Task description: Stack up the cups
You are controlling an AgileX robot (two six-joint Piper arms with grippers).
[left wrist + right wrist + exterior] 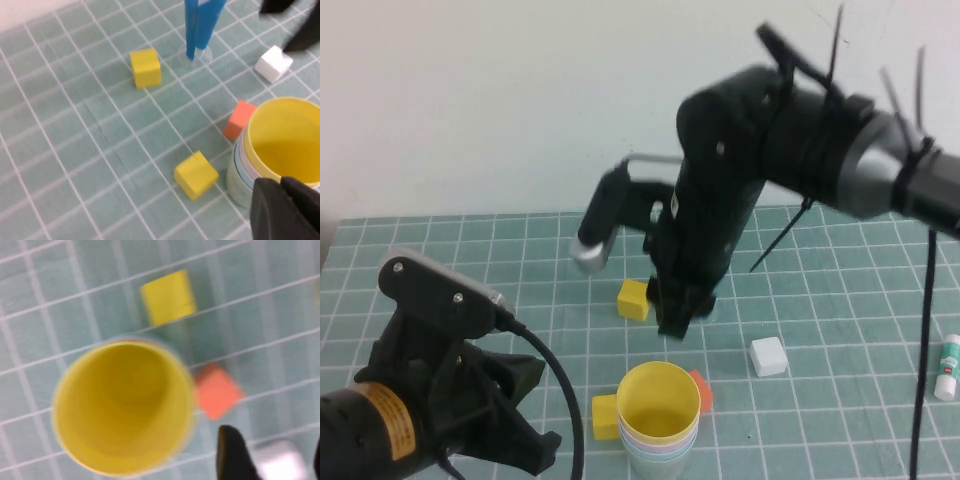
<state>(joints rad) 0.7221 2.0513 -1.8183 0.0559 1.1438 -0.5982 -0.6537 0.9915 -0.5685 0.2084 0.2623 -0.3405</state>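
The left pincer (535, 440) hangs well above the near edge of the bench (440, 260), at about 8 o'clock, clenched on nothing. Just beside it at 6 o'clock stands the stack of cups (660, 420), the yellow cup (658, 402) on top with the other rims showing under it. A yellow block (605, 417) touches the stack on one side and an orange block (701, 391) sits close on the other. The stack looks done, so the best move now is to lift the right pincer (678, 318) straight up, without bumping the rim. It hangs a little behind the stack, near the middle, fingers apart and holding nothing. Farther back lie another yellow block (633, 299) and, at 3 o'clock, a white block (768, 356). The left side has the most open room.
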